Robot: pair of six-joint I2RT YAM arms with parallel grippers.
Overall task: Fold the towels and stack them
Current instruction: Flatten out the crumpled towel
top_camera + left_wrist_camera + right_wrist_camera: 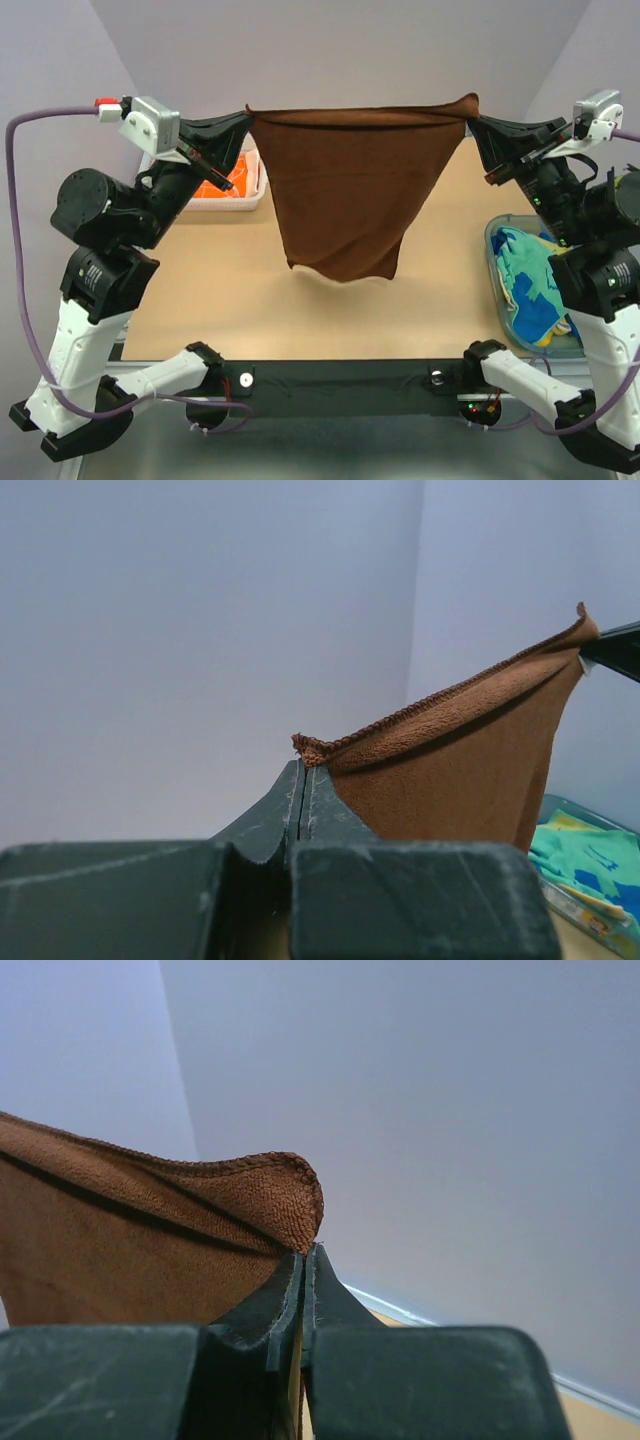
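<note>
Left hand (302,772) and right hand (304,1258) tight on opposite top corners, brown towel (345,190) between them, aloft.

I hold the brown towel (345,190) up by two corners, my left gripper (248,113) and right gripper (472,118) pinching it.

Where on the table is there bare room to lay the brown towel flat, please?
The widest bare patch is the middle of the table, under the hanging brown towel, bordered by the white basket at far left, the tub at right and the black strip along the near edge. The right edge and far-left corner are crowded.
</note>
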